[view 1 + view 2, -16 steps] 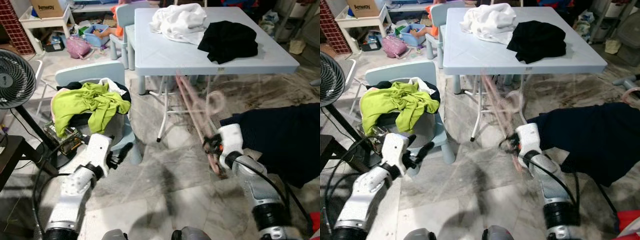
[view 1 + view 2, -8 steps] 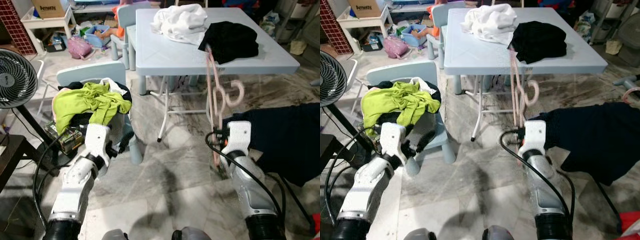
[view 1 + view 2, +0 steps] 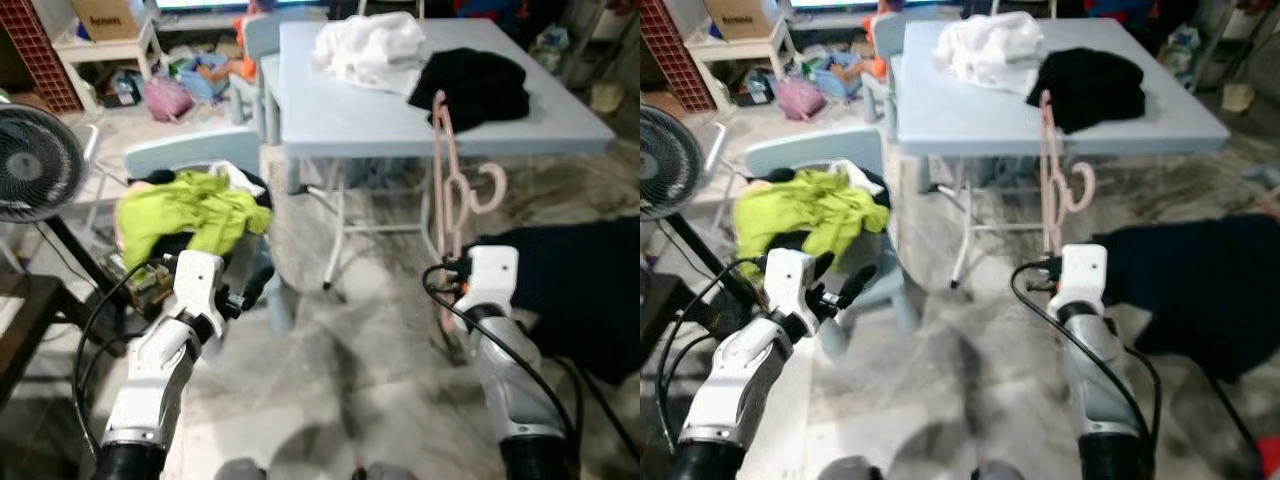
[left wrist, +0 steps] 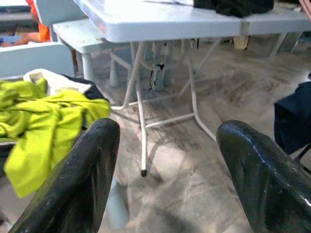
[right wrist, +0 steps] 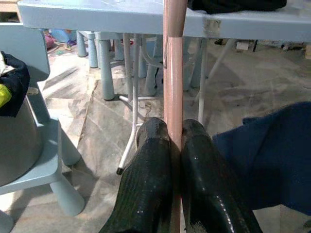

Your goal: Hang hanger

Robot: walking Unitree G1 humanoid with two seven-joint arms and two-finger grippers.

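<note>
The right end effector (image 5: 176, 145) is clamped on the pink hanger (image 3: 445, 170), holding it upright before the table (image 3: 350, 110), probably so its hook stays free for hanging. The left end effector (image 4: 167, 160), fingers apart, hovers empty near the green garment (image 3: 185, 210).

The right hand (image 5: 175, 145) has swung the pink hanger (image 3: 447, 190) up from a low, blurred slant to stand nearly upright, its top now reaching above the table (image 3: 350, 115) edge. The left hand (image 4: 165, 165) has lifted slightly toward the chair (image 3: 190, 155).
</note>
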